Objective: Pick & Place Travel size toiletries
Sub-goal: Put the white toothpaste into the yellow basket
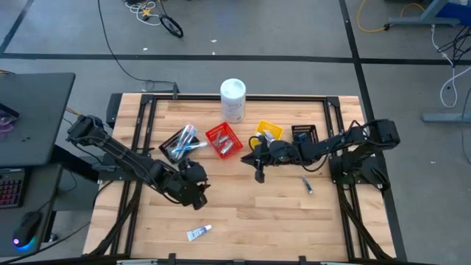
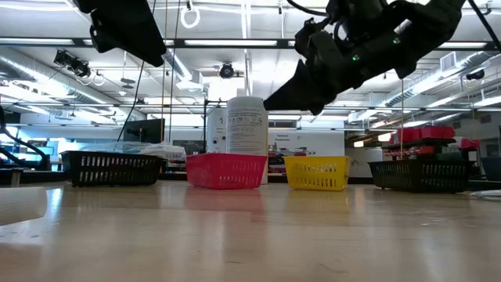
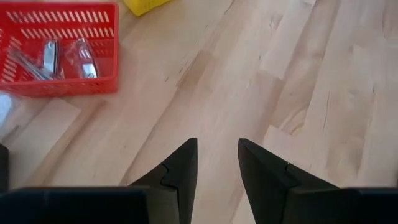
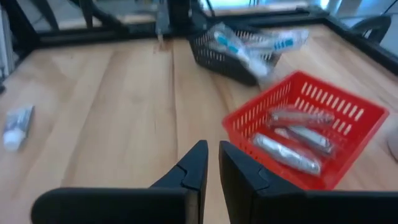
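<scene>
A white-blue toothpaste tube lies flat near the table's near edge and also shows in the right wrist view. A small silvery tube lies on the table to the right. Blue-white toothbrushes rest in the left black bin. Silvery packets lie in the red bin. My left gripper hangs open over bare wood near the table's middle. My right gripper is shut and empty, raised above the table beside the red bin.
A tall white canister stands at the far edge. A yellow bin and a second black bin sit right of the red one. Mostly bare wood lies between the two grippers and the near edge.
</scene>
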